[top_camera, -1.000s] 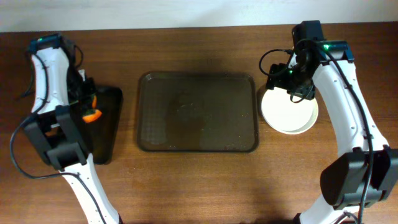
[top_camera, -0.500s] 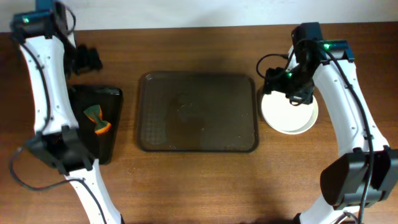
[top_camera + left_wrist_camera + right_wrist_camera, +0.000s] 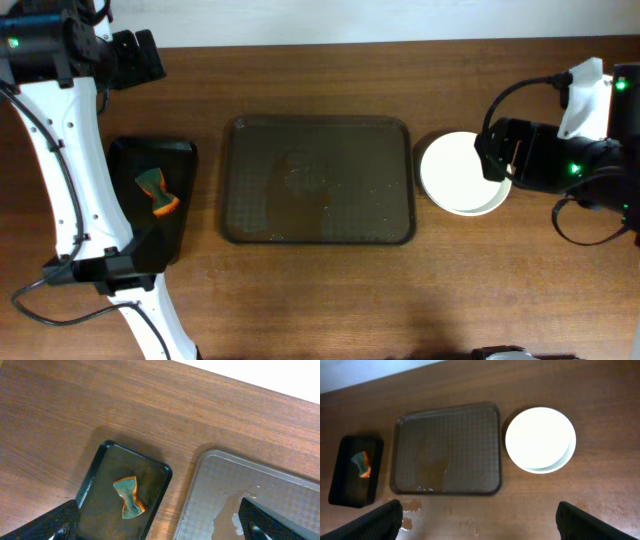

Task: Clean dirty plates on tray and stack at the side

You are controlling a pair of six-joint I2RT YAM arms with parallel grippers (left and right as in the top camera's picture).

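Observation:
The dirty plates (image 3: pixel 460 173) form a white stack on the table just right of the tray (image 3: pixel 316 181); in the right wrist view the top plate (image 3: pixel 540 439) looks clean. The dark brown tray (image 3: pixel 447 449) holds no plates, only wet smears (image 3: pixel 235 510). My left gripper (image 3: pixel 135 57) hangs open high over the far left corner, nothing between its fingers (image 3: pixel 52 524). My right gripper (image 3: pixel 498 150) is open too, raised beside the plates' right edge and holding nothing.
A narrow black tray (image 3: pixel 172 160) lies at the left with a green-orange sponge (image 3: pixel 154 191) in it, also seen from the left wrist as the sponge (image 3: pixel 129 504). Water spots (image 3: pixel 410 506) mark the table in front of the brown tray.
The left gripper let go of the sponge into the black tray, opened, and rose toward the far left corner. The right arm pulled away from the plates to the right and opened wider.

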